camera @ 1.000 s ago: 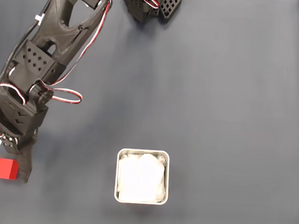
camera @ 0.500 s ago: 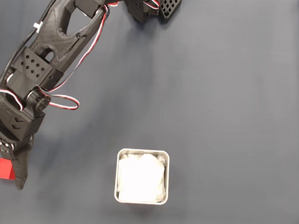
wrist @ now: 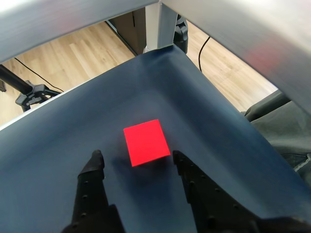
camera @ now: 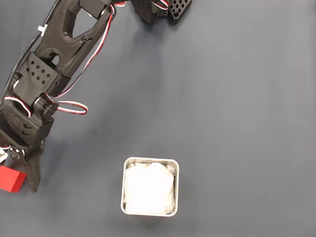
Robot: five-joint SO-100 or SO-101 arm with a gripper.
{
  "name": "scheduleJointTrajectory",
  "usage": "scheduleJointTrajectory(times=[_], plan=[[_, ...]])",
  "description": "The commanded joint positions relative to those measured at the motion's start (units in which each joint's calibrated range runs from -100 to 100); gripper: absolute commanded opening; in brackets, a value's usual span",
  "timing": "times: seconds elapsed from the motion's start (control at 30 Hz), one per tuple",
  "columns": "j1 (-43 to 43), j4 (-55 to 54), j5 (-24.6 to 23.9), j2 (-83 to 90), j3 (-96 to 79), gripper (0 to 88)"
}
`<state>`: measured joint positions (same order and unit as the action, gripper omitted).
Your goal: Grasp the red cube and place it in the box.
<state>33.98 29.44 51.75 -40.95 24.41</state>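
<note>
white wrinkly lining fills the one box (camera: pixel 151 164), a square container with rounded corners and a thin pale rim, on the dark cloth (camera: pixel 245 102). one red cube (wrist: pixel 146 142), matte and plain, lies on that cloth well left of the box in the fixed view. the gripper (wrist: pixel 136 160) has its black fingers apart, just short of the cube.

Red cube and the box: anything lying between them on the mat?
Nothing loose. In the fixed view, one dark finger of the open gripper stands just right of the red cube; from there to the box is bare dark mat.
</note>
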Motion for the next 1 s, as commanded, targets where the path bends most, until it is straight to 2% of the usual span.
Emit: scheduleJointTrajectory(times=[0.0, 0.97], plan=[[-0.5, -0.4, -0.2, 6.8, -0.4, 33.7], [-2.6, -2.0, -1.7, 6.3, 1.6, 33.8]])
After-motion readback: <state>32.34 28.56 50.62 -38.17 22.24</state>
